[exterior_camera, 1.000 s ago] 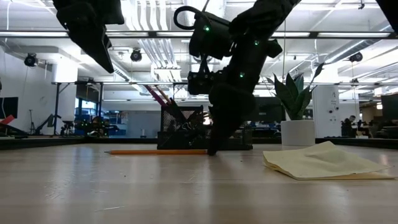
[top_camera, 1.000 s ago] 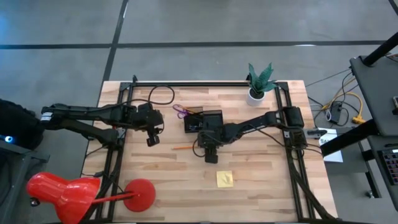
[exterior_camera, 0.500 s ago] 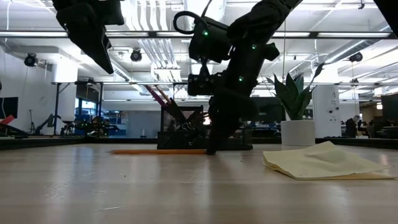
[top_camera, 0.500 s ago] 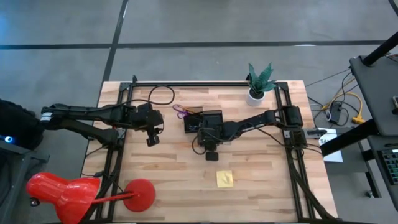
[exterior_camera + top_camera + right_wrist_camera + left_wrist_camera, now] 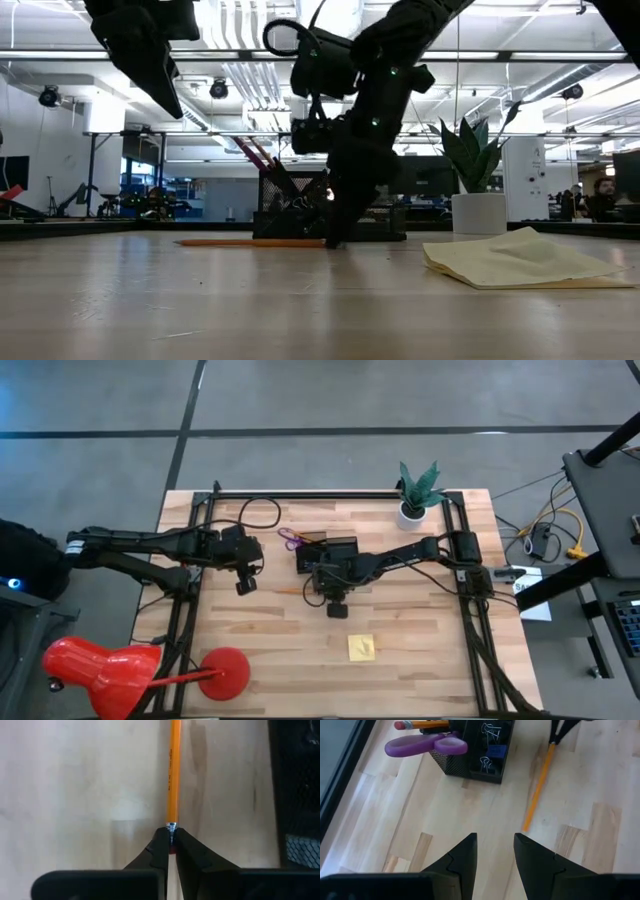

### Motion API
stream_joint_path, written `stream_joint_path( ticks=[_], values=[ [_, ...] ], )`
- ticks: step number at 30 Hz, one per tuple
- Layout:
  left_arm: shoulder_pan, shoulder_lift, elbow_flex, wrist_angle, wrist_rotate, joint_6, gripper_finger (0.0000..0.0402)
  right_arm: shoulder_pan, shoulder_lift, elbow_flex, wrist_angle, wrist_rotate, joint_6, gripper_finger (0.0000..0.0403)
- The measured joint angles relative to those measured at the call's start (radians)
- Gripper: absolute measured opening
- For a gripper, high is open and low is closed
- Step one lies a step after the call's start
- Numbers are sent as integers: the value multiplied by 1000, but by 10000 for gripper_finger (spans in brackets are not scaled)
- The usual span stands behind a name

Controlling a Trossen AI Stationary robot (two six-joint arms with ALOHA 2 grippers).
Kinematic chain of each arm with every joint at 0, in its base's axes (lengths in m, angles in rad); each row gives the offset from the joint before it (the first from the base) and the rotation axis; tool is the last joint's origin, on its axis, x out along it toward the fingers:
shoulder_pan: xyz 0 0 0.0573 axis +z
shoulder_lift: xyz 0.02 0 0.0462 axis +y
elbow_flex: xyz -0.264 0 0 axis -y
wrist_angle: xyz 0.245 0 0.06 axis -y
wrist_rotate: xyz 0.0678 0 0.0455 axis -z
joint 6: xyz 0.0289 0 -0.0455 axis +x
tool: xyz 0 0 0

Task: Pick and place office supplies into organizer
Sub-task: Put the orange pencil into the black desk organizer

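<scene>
Right tool pinches the eraser end of the orange pencil on the tabletop.

The right tool point(image 5: 170, 842) is down at the tabletop point(image 5: 420, 660), its two fingers closed tight on the metal ferrule end of the orange pencil point(image 5: 173, 775), which lies flat on the wood and runs straight away from the tool. Just beside this tool stands the black organizer point(image 5: 325, 552); purple scissors point(image 5: 427, 745) and another pencil lean out of one compartment, and small binder clips point(image 5: 489, 747) sit in another. The yellow sticky-note pad point(image 5: 361, 648) lies on the tabletop well apart from the tool, on the side opposite the organizer. The left tool point(image 5: 494, 855) hangs above the wood, away from the organizer, its fingers apart and holding nothing. A potted plant point(image 5: 415, 490) stands behind the organizer.
</scene>
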Motion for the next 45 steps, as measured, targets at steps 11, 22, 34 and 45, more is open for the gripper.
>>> stream_joint_path(
  ticks=[11, 22, 34, 45],
  values=[
    [0, 0, 0, 0, -50, 2, 114, 12, -37, 160, -261, 152, -122, 9],
    [0, -21, 0, -1, -93, 9, 114, 37, -66, 332, -667, 420, -150, 9],
    [0, -43, 0, -1, -110, 34, 114, 51, -70, 542, -1047, 753, -151, 9],
    [0, -44, 0, -1, -110, 26, 114, -4, -42, 556, -1057, 817, -412, 9]
  ],
)
